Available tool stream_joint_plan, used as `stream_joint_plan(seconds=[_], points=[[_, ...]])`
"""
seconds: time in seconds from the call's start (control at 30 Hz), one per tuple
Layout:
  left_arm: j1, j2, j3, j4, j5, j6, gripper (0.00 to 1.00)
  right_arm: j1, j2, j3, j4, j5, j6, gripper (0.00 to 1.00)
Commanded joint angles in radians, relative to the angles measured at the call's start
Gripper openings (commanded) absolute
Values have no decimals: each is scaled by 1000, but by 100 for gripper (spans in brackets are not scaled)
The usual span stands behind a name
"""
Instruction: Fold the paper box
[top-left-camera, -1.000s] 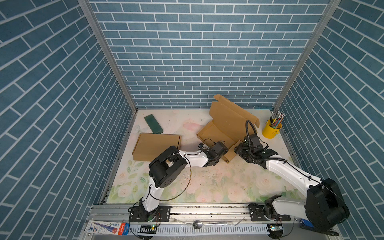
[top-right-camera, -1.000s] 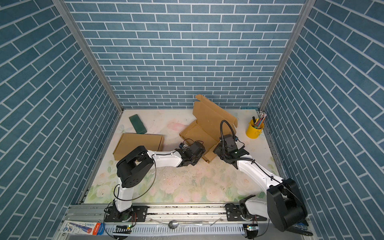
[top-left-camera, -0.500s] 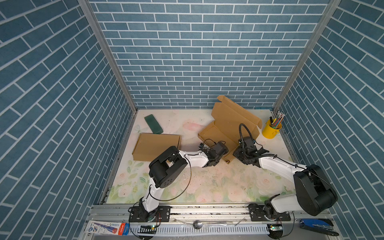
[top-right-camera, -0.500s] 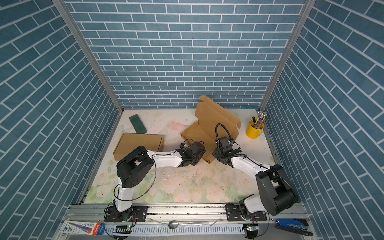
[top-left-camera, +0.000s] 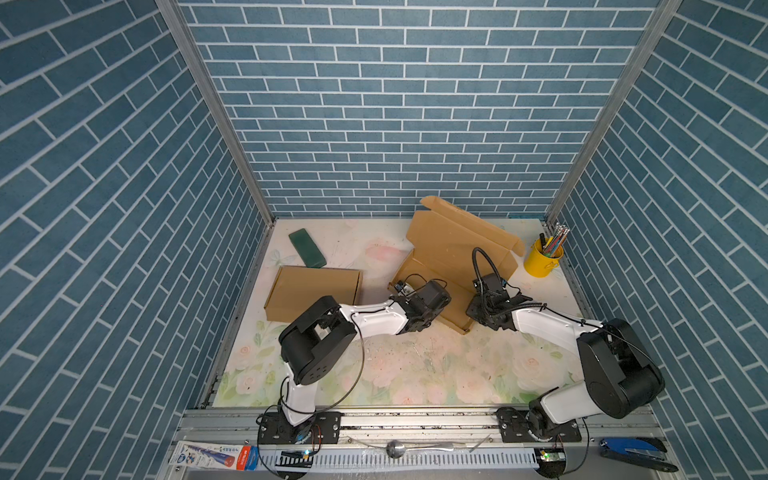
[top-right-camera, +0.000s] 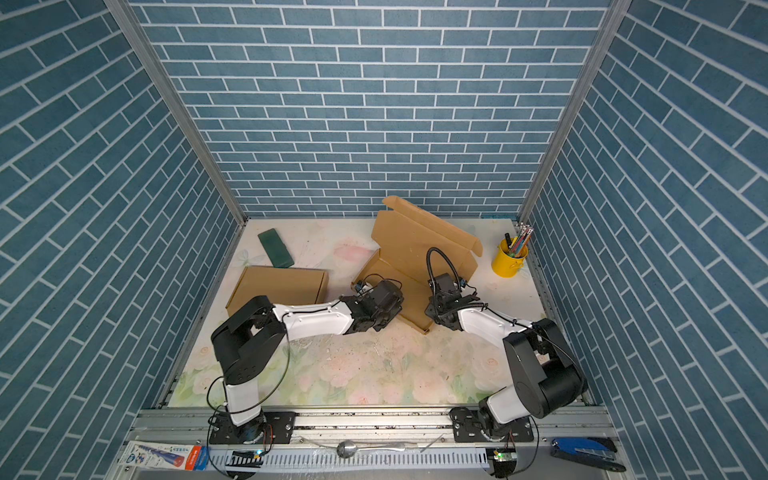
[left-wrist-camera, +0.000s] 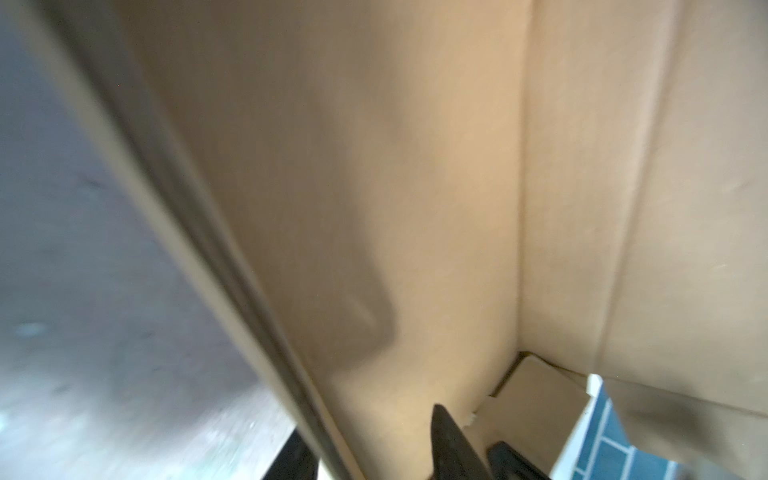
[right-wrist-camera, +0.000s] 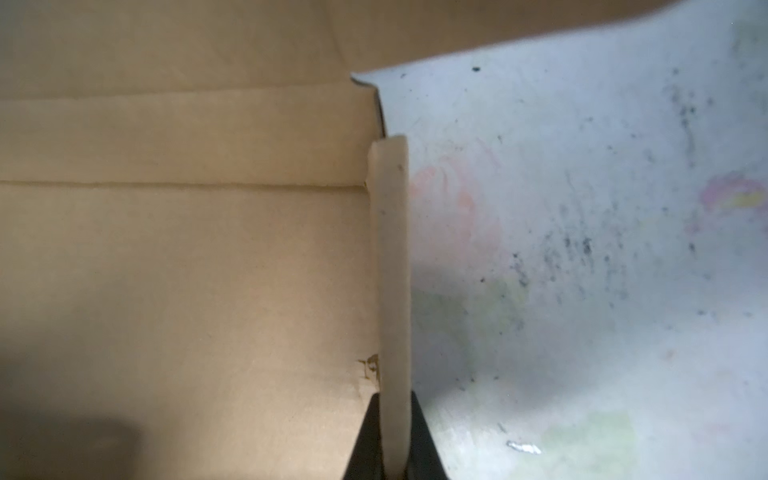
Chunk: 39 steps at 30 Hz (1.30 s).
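Observation:
The paper box is an open brown cardboard tray with its lid raised at the back, right of centre in both top views. My left gripper is at the box's front wall. In the left wrist view the left gripper is open, one finger on each side of that wall. My right gripper is at the box's right side wall. In the right wrist view the right gripper is shut on the upright edge of that wall.
A closed, folded brown box lies at the left, with a flat dark green object behind it. A yellow cup of pens stands at the back right near the wall. Blue brick walls enclose the floral mat.
My right gripper moved in to the box's right wall and shut on it. My left gripper opened its jaws around the front wall.

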<state>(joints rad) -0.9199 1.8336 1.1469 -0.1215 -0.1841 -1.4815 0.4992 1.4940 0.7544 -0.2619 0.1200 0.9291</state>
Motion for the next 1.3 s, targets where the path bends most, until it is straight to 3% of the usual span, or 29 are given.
stream_joint_plan(seconds=[0.0,0.13,0.27,0.37,0.5,0.73,0.9,1.27], points=[[58,-130,-37,-89,-48,221,51,6,30,42,-150,21,-183,8],[156,-245,-90,-87,-57,486,52,6,71,107,-243,29,-334,6],[276,-298,-118,-72,61,727,50,6,107,174,-325,56,-487,6],[335,-302,-115,-116,131,831,49,6,132,214,-361,77,-552,6],[349,-297,-118,-132,210,940,53,6,171,258,-379,103,-606,6],[348,-220,-96,-204,290,989,55,6,221,288,-387,132,-639,6],[321,-176,-117,-164,320,966,51,7,236,298,-396,161,-629,8],[286,-146,-166,-72,326,905,22,59,321,365,-491,333,-541,0]])
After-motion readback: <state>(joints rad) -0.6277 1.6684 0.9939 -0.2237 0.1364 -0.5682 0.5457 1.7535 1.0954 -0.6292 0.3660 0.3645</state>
